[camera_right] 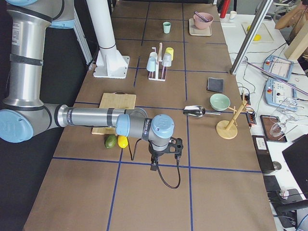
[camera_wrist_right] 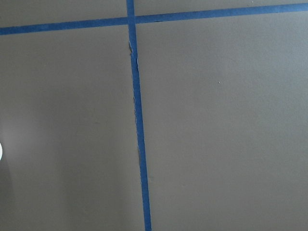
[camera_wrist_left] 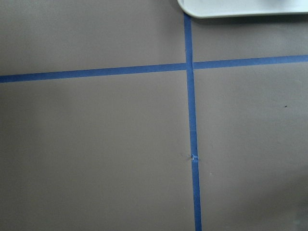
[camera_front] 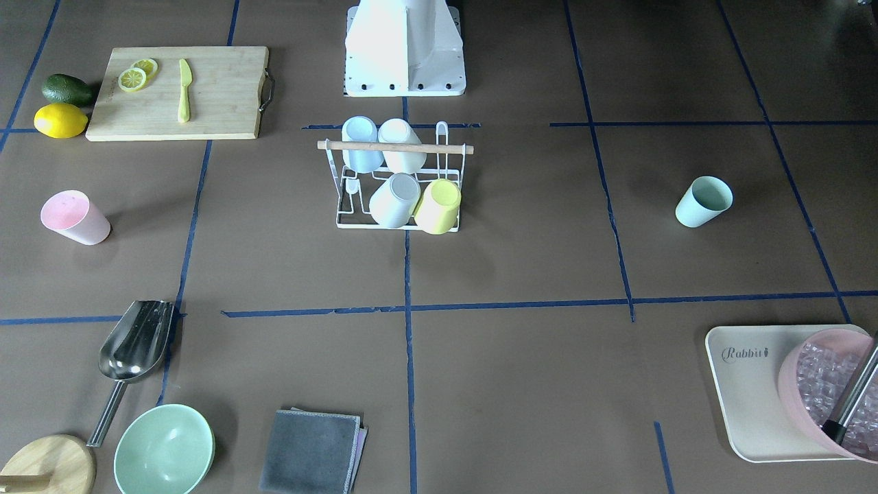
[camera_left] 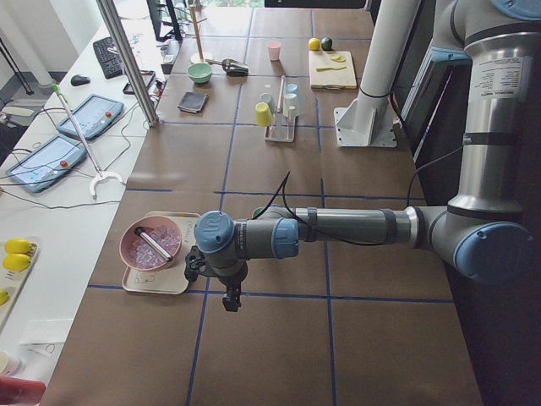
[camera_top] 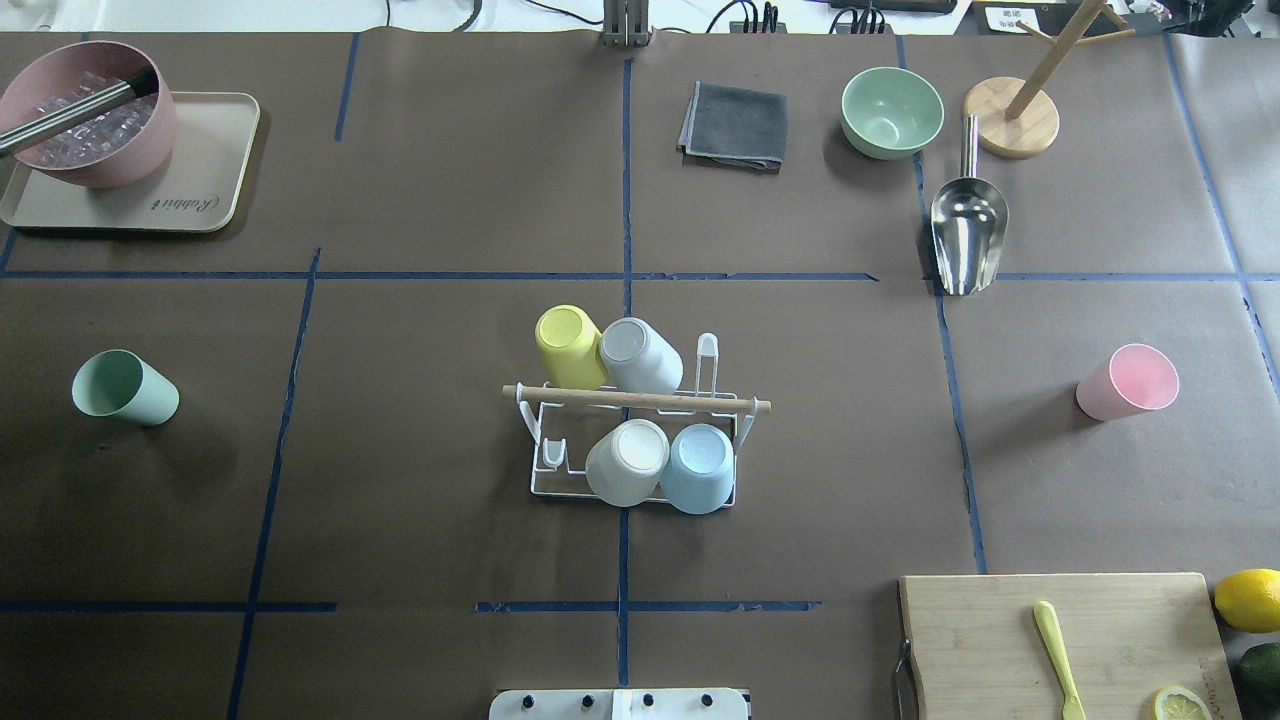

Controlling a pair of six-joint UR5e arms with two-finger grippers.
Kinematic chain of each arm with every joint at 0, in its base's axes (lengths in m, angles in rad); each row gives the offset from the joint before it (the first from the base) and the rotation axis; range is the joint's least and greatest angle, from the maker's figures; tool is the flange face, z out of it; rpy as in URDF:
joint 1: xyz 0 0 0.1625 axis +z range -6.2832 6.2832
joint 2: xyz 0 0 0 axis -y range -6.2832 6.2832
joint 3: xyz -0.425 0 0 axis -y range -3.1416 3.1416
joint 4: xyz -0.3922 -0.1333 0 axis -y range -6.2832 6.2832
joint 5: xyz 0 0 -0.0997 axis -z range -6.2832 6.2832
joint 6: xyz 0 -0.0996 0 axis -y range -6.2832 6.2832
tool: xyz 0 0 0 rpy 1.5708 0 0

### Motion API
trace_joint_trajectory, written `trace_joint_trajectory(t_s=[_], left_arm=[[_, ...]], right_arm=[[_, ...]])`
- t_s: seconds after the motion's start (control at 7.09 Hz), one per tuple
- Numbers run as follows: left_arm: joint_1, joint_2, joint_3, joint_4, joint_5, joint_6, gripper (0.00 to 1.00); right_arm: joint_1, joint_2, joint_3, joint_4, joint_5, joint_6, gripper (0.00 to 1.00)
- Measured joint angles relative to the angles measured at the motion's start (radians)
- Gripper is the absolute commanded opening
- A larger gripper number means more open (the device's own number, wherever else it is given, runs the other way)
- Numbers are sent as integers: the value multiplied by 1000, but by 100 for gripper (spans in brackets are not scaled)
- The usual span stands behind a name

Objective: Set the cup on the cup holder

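Observation:
The white wire cup holder with a wooden rod stands at the table's middle, also in the overhead view. Several cups sit upside down on it: yellow, grey, white and light blue. A green cup lies alone on the left half. A pink cup lies alone on the right half. My left gripper hangs over the table's left end, near the tray. My right gripper hangs over the right end. Both are open. Both wrist views show mostly bare table and blue tape.
A beige tray holds a pink bowl of ice at the far left. A grey cloth, green bowl, metal scoop and wooden stand lie at the far side. A cutting board, lemon and avocado are near right.

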Motion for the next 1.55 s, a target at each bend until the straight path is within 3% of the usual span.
trace_joint_trajectory(t_s=[0.99, 1.27, 1.55], left_arm=[[-2, 1, -29, 10, -7, -4, 100], [1, -3, -77, 27, -12, -7, 100], [51, -15, -140, 47, -5, -5, 100]], right_arm=[[-1, 26, -12, -2, -18, 8, 100], [-8, 122, -46, -45, -17, 18, 100], [-47, 229, -66, -177, -17, 20, 100]])
